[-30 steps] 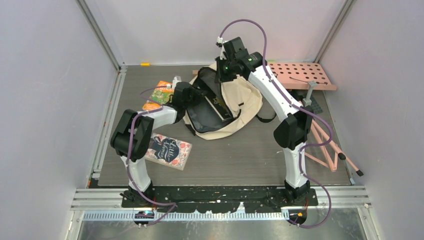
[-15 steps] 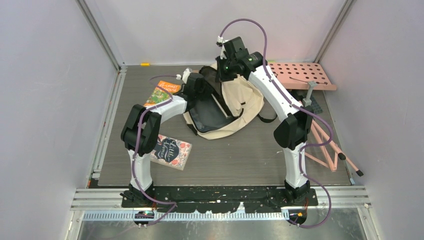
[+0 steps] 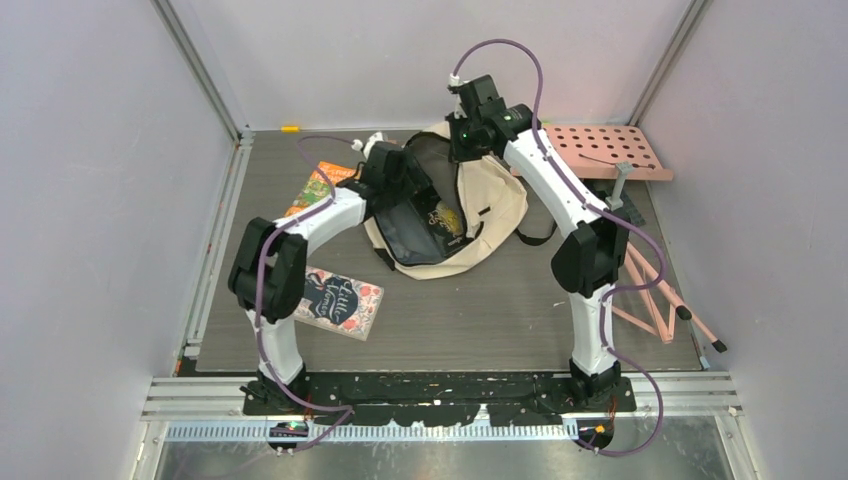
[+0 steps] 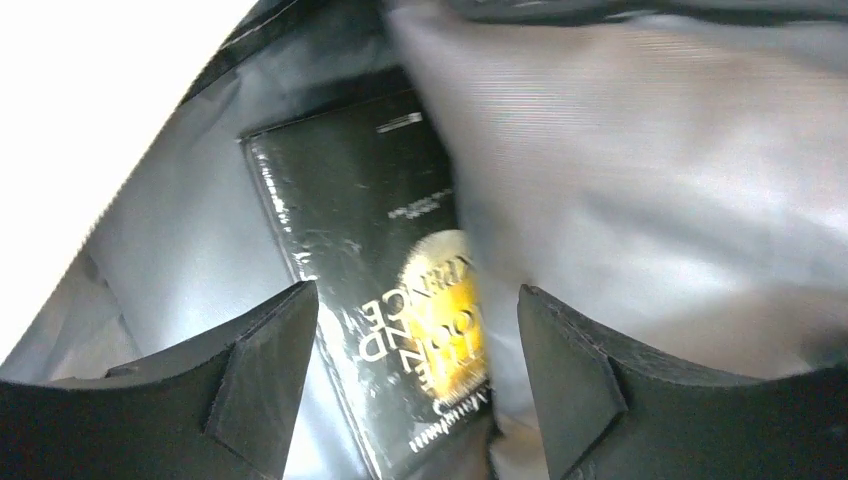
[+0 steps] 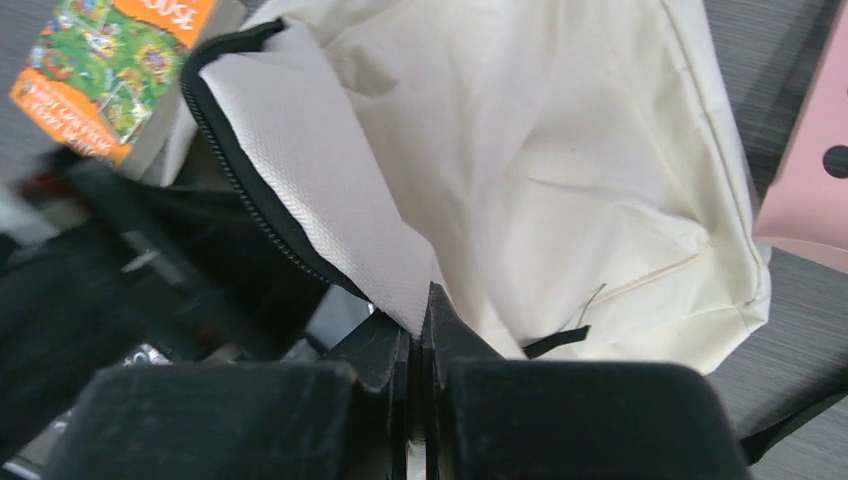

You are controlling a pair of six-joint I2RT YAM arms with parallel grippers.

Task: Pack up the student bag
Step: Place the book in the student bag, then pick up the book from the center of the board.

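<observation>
Step in hand: loading books into the student bag (image 3: 495, 205); judged partly done.

The bag lies open at the far middle of the table (image 3: 480, 310), its mouth toward the left arm. The right gripper (image 5: 420, 315) is pinched tight on the cream rim of the opening beside the black zipper, holding the mouth up.

The left gripper (image 4: 415, 310) sits inside the mouth, fingers wide, gripping nothing. A black book (image 4: 350, 230) with gold lettering lies on the grey lining beyond and between them, touching neither.

An orange book (image 3: 318, 185) waits just left of the bag, and a pink floral book (image 3: 338, 302) nearer the bases.

Next move likely calls for backing the left arm out without snagging the lining, then fetching the orange book.
</observation>
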